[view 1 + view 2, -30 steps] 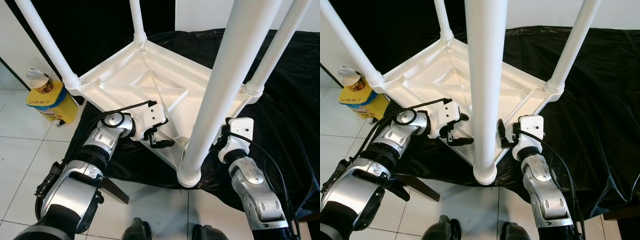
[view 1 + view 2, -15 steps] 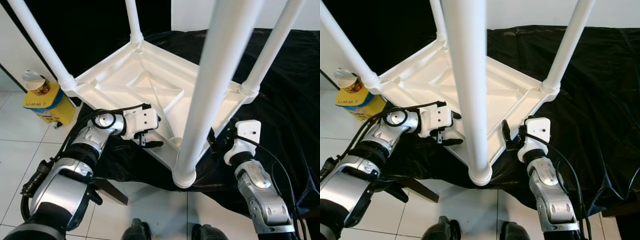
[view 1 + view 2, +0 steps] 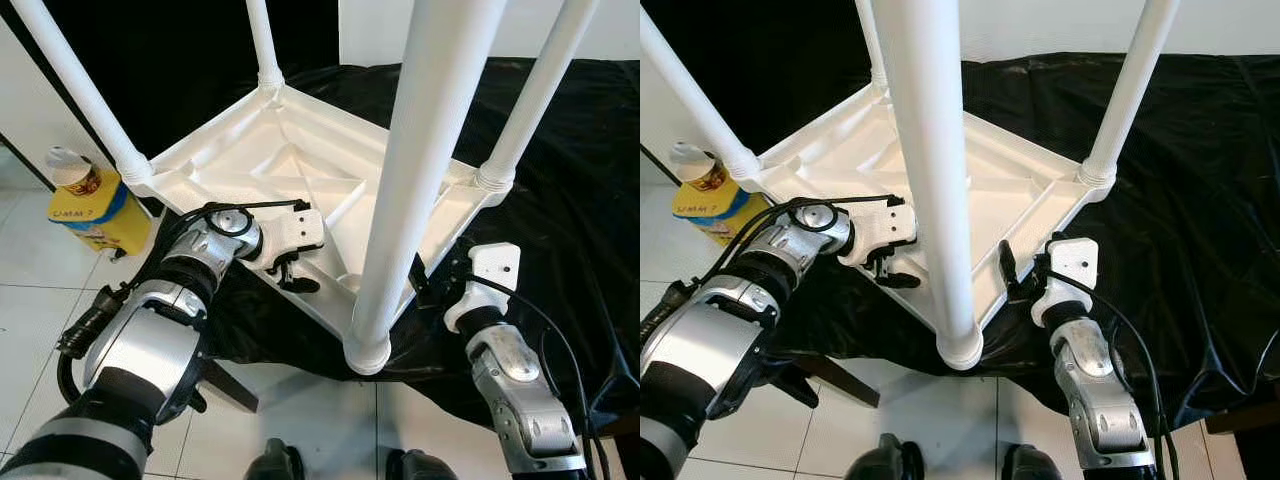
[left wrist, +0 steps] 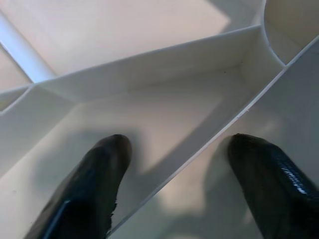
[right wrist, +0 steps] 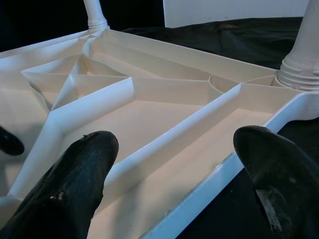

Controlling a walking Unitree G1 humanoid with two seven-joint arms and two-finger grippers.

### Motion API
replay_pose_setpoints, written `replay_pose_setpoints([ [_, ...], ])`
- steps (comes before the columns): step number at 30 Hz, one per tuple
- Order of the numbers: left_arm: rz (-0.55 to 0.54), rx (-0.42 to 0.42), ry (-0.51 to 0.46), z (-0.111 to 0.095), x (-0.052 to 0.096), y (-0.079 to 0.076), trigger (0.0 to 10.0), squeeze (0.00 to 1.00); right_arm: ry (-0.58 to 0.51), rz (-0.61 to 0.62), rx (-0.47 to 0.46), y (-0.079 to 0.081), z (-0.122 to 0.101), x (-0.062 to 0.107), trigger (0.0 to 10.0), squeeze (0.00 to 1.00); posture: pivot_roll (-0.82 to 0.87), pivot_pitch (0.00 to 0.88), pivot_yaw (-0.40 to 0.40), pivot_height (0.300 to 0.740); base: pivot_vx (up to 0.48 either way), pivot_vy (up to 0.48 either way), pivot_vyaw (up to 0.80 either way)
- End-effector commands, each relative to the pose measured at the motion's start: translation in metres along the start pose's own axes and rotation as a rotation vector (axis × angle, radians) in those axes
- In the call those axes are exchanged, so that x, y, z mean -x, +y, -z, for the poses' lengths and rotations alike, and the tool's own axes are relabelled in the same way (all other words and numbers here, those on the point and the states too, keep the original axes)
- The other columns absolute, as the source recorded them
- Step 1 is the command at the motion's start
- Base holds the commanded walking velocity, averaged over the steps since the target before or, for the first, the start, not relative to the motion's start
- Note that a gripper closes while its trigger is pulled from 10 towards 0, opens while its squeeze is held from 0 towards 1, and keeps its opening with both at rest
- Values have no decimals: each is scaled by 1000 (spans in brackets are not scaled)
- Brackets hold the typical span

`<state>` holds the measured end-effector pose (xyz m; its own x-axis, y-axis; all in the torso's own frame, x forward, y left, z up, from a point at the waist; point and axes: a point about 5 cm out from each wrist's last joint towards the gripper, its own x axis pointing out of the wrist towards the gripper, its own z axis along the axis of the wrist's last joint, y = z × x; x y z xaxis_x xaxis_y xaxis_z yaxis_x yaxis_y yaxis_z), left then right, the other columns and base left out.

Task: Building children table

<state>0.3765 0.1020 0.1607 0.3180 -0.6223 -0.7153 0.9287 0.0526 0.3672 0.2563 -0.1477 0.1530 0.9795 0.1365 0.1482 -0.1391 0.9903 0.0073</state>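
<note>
Lying upside down on a black sheet (image 3: 560,150) with four legs raised, the white plastic table (image 3: 300,165) is judged stiff, light and slippery, best held by its rim, which is straddled by the spread right end effector, while the spread left end effector (image 3: 295,272) straddles an inner rib.

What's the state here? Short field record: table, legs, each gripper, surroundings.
table: white plastic table upside down on black sheet
legs: four white legs in the corner sockets, pointing up
left gripper: left gripper open, fingers astride a rib at the near-left edge
right gripper: right gripper open, fingers astride the near-right rim
surroundings: yellow container on the tiled floor, left of the table
</note>
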Motion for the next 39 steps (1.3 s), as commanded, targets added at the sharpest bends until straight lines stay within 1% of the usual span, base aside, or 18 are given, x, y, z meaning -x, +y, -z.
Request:
replay_pose_setpoints([
  [1,-242,44,93,20,-3,4,0,0,-3,2,-4,1,1,2,10000,0,30,151,90,740,0,0,0],
  [7,-260,44,80,13,-4,8,0,0,-6,5,-11,4,1,3,10000,0,29,151,97,740,0,0,0],
  [14,-297,55,57,4,-7,12,0,0,-20,35,-17,1,-1,2,10000,0,28,151,102,740,0,0,0],
  [15,-319,55,46,1,-7,14,0,0,-23,46,-20,1,-1,2,10000,0,27,149,104,740,0,0,0],
  [20,-344,56,35,-2,-6,17,0,0,-27,57,-21,0,-1,2,10000,0,26,148,105,740,0,0,0],
  [24,-385,67,7,-9,-4,22,0,0,-35,86,-21,-3,-2,2,10000,0,22,143,107,740,0,0,0],
  [26,-385,67,7,-9,-4,22,0,0,-35,86,-21,-3,-2,2,10000,0,22,143,107,740,0,0,0],
  [30,-445,77,-49,-21,-4,28,0,0,-55,147,-5,-9,-3,1,10000,0,17,136,106,740,0,0,0],
  [31,-445,77,-49,-21,-4,28,0,0,-55,147,-5,-9,-3,1,10000,0,17,136,106,740,0,0,0],
  [33,-458,74,-97,-30,-7,28,0,0,-63,220,16,-17,-3,2,10000,0,14,136,105,740,0,0,0],
  [34,-475,86,-123,-35,-7,30,2392,0,-63,271,38,-23,-3,3,10000,0,12,135,106,740,0,0,0],
  [35,-475,86,-123,-35,-7,30,2392,0,-63,271,38,-23,-3,3,10000,0,12,135,106,740,0,0,0],
  [36,-488,103,-154,-40,-9,30,10000,0,-65,341,63,-31,-3,5,10000,0,11,135,106,740,0,0,0],
  [37,-488,103,-154,-40,-9,30,10000,0,-65,341,63,-31,-3,5,10000,0,11,135,106,740,0,0,0],
  [38,-476,125,-183,-42,-9,30,10000,557,-68,371,63,-34,-4,8,10000,0,9,134,107,740,0,0,0],
  [39,-476,125,-183,-42,-9,30,10000,557,-68,371,63,-34,-4,8,10000,0,9,134,107,740,0,0,0],
])
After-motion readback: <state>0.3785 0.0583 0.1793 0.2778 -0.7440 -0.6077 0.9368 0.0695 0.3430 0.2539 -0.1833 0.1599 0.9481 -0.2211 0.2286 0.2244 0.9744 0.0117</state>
